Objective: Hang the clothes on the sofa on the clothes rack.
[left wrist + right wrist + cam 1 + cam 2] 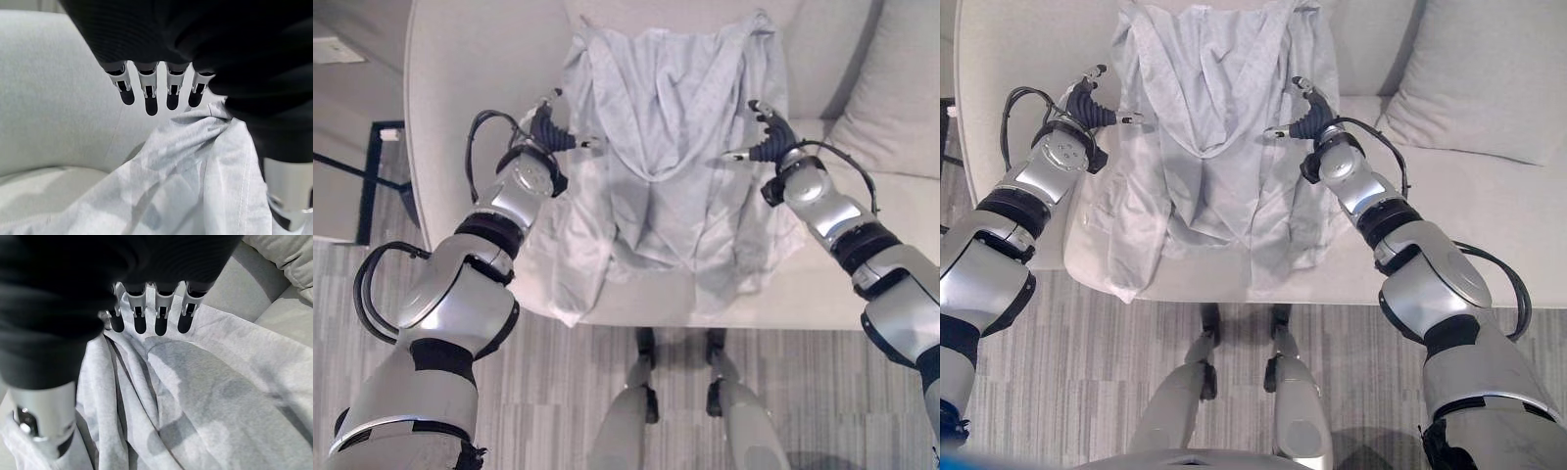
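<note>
The pale sofa stretches across in front of me, with a cushion propped at its right end. Draped over its backrest and spilling down across the seat to the front edge lies the light grey garment, a hooded piece with its hood hanging open in the middle and its sides spread loosely to either flank.

I judge that I am at the reaching stage: nothing is lifted, and the garment lies wholly on the sofa. No clothes rack shows from where I look.

My left hand hovers at the garment's left shoulder, fingers extended and relaxed, thumb apart, closed on nothing; along my wrist I see the fingertips just above a fold of the cloth, and I cannot tell whether they touch it. My right hand hovers at the right shoulder in the same manner, fingers straight over the rumpled cloth near the hood's edge, thumb spread, holding nothing.

The next move, as I judge it, calls for lowering both hands onto the shoulders and pinching a good gather of cloth in each, evenly, so the garment lifts off the backrest without sliding or bunching to one side.
</note>
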You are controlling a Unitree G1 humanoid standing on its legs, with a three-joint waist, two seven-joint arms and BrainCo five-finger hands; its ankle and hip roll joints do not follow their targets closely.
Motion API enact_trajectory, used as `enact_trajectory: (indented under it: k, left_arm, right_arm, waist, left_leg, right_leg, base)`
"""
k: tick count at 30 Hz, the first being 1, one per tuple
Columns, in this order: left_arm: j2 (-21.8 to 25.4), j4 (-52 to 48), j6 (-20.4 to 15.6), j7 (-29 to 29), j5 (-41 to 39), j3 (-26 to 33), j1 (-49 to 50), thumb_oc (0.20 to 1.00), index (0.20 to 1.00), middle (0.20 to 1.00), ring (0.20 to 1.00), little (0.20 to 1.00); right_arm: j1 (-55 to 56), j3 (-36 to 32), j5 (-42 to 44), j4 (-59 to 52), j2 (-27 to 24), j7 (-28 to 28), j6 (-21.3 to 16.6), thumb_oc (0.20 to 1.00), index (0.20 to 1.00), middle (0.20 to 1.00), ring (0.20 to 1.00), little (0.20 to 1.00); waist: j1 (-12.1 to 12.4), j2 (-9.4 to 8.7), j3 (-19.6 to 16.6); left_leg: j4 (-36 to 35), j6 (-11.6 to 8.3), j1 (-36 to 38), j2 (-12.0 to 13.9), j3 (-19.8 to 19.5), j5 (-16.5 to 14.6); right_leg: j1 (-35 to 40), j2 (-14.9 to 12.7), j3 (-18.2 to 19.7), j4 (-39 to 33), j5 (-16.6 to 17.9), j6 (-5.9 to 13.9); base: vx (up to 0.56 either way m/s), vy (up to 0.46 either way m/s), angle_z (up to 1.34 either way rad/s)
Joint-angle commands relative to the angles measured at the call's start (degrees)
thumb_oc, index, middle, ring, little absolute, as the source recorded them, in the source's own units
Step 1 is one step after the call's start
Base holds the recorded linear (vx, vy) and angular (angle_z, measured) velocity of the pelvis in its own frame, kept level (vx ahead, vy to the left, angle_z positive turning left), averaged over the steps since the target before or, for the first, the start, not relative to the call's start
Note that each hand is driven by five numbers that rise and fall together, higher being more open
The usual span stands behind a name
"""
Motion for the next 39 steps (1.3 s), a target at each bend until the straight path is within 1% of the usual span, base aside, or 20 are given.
enact_trajectory:
  k: [1, 7, 8, 17, 24, 31, 33, 34, 35, 36, 39]
  left_arm:
    - [-0.63, 5.29, -0.65, 0.19, -0.73, -2.86, -6.38, 1.000, 1.000, 1.000, 1.000, 1.000]
    - [-0.31, 4.77, -0.29, 0.93, -0.22, -3.38, -7.33, 1.000, 1.000, 1.000, 1.000, 1.000]
    - [-0.43, 4.62, -0.17, 1.77, -0.10, -3.13, -7.56, 1.000, 1.000, 1.000, 1.000, 1.000]
    - [0.11, 4.30, 0.05, 2.60, 1.12, -3.13, -7.87, 1.000, 1.000, 1.000, 1.000, 1.000]
    - [1.19, 4.18, 0.24, 2.97, 2.68, -4.14, -8.59, 1.000, 1.000, 1.000, 1.000, 1.000]
    - [2.20, 5.02, 0.27, 2.64, 2.89, -5.87, -9.64, 1.000, 1.000, 1.000, 1.000, 1.000]
    - [2.32, 5.45, 0.25, 2.49, 2.50, -6.51, -10.11, 1.000, 1.000, 1.000, 1.000, 1.000]
    - [2.20, 6.08, 0.25, 2.16, 2.28, -7.33, -10.69, 1.000, 1.000, 1.000, 1.000, 1.000]
    - [2.21, 6.09, 0.24, 2.16, 2.28, -7.33, -10.70, 1.000, 1.000, 1.000, 1.000, 1.000]
    - [2.07, 6.73, 0.30, 1.78, 1.97, -8.00, -11.15, 1.000, 1.000, 1.000, 1.000, 1.000]
    - [1.76, 7.18, 0.32, 1.23, 1.89, -9.25, -11.98, 1.000, 1.000, 1.000, 1.000, 1.000]
  right_arm:
    - [-5.42, -0.62, 0.54, 5.22, 0.63, -1.50, -1.02, 1.000, 1.000, 1.000, 1.000, 1.000]
    - [-4.83, -2.07, -0.84, 3.90, 0.30, -4.24, -0.76, 1.000, 1.000, 1.000, 1.000, 1.000]
    - [-3.91, -3.74, -1.42, 2.25, 0.46, -6.30, -1.13, 1.000, 1.000, 1.000, 1.000, 1.000]
    - [-2.63, -5.14, -4.82, -2.24, -0.56, -9.07, -1.55, 1.000, 1.000, 1.000, 1.000, 1.000]
    - [-2.04, -6.61, -4.22, -3.22, -2.52, -10.16, -1.85, 1.000, 1.000, 1.000, 1.000, 1.000]
    - [-3.01, -5.71, -0.28, 0.89, -2.51, -8.03, -1.22, 1.000, 1.000, 1.000, 1.000, 1.000]
    - [-3.48, -4.84, 2.32, 2.81, -1.79, -6.35, -1.14, 1.000, 1.000, 1.000, 1.000, 1.000]
    - [-4.62, -3.74, 5.25, 5.32, -0.80, -4.51, -0.78, 1.000, 1.000, 1.000, 1.000, 1.000]
    - [-4.65, -3.73, 5.26, 5.36, -0.79, -4.49, -0.80, 1.000, 1.000, 1.000, 1.000, 1.000]
    - [-6.09, -2.61, 7.43, 7.99, 0.17, -3.24, -0.41, 1.000, 1.000, 1.000, 1.000, 1.000]
    - [-7.91, -1.17, 10.24, 10.46, 1.43, -1.48, 0.15, 1.000, 1.000, 1.000, 1.000, 1.000]
  waist:
    - [0.64, 0.75, -1.77]
    - [0.15, 0.98, -1.41]
    - [-0.27, 1.03, -1.14]
    - [-1.29, 1.09, -0.67]
    - [-1.88, 1.19, -0.44]
    - [-2.04, 1.00, -0.07]
    - [-2.02, 0.84, 0.05]
    - [-1.87, 0.64, 0.12]
    - [-1.88, 0.64, 0.14]
    - [-1.68, 0.51, 0.14]
    - [-1.33, 0.33, 0.18]
  left_leg:
    - [0.25, -6.32, -1.16, 0.38, -1.16, 0.22]
    - [0.25, -6.21, -1.49, 0.48, -1.08, 0.17]
    - [0.25, -6.09, -1.41, 0.46, -0.99, 0.01]
    - [0.25, -5.71, -1.51, 0.47, -0.65, -0.38]
    - [0.25, -5.57, -2.00, 0.35, -0.24, -0.57]
    - [0.25, -5.48, -2.23, 0.20, -0.17, -0.53]
    - [0.25, -5.52, -2.24, 0.24, -0.15, -0.47]
    - [0.25, -5.57, -2.34, 0.21, -0.14, -0.32]
    - [0.25, -5.57, -2.33, 0.21, -0.14, -0.32]
    - [0.25, -5.62, -2.39, 0.19, -0.27, -0.20]
    - [0.25, -5.68, -2.41, 0.14, -0.43, 0.05]
  right_leg:
    - [-2.88, -3.84, 1.27, 0.63, 0.98, 10.82]
    - [-3.32, -3.75, 1.39, 0.63, 0.95, 10.82]
    - [-3.27, -3.66, 1.58, 0.63, 0.92, 10.82]
    - [-3.93, -3.71, 2.16, 0.63, 1.00, 10.82]
    - [-4.69, -3.78, 2.45, 0.63, 1.28, 10.82]
    - [-5.16, -3.82, 2.55, 0.63, 1.63, 10.82]
    - [-5.30, -3.80, 2.49, 0.63, 1.71, 10.82]
    - [-5.36, -3.74, 2.47, 0.63, 1.77, 10.82]
    - [-5.35, -3.74, 2.47, 0.63, 1.77, 10.82]
    - [-5.44, -3.68, 2.39, 0.63, 1.79, 10.82]
    - [-5.32, -3.61, 2.13, 0.63, 1.87, 10.82]
  base:
    - [0.00, 0.000, 0.00]
    - [0.00, 0.000, 0.00]
    - [0.00, 0.000, 0.00]
    - [0.01, 0.015, -0.05]
    - [0.00, 0.008, -0.03]
    - [0.00, 0.005, -0.02]
    - [0.00, 0.000, 0.00]
    - [0.00, 0.000, 0.00]
    - [0.00, 0.000, 0.00]
    - [0.00, 0.000, 0.00]
    - [0.00, 0.000, 0.00]
